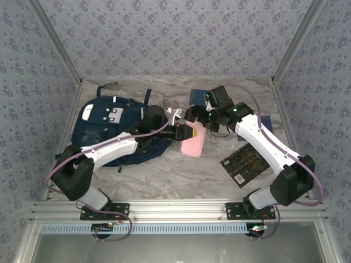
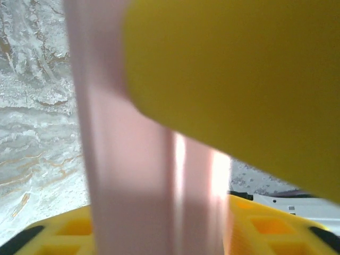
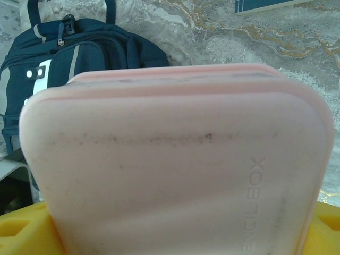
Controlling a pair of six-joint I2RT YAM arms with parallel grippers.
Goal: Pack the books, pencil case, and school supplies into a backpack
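Clasping rounded pink plastic pencil case wide-jawed in right gripper, with left gripper astride it, grip unclear, nearer navy fabric backpack lying leftward.

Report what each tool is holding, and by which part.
The right tool holds the pink pencil case by its far end. The left tool straddles one long edge of it; whether it grips cannot be told.
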